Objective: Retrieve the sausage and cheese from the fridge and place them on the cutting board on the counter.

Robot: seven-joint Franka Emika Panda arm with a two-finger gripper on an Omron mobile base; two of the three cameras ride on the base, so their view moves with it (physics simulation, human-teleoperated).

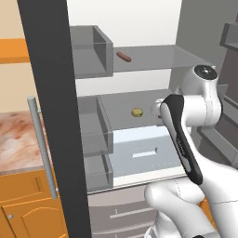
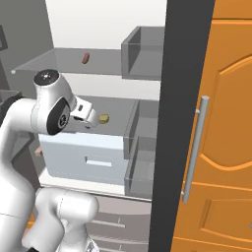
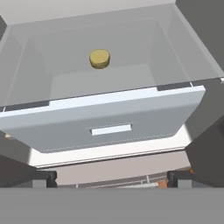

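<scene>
Our gripper point(image 2: 96, 123) hangs with jaws spread wide and nothing between them before the open fridge point(image 1: 139, 74). We judge the cheese point(image 3: 99, 58), at twelve o'clock on the middle shelf, our nearer target; the sausage point(image 1: 123, 56) lies on the shelf above. We should advance straight and low, centring the cheese between the fingertips point(image 3: 47, 177) before closing.

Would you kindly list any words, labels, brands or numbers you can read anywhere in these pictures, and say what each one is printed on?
None: no readable text on the fridge, the cheese, the sausage, the drawer front or the orange cabinet door.
</scene>
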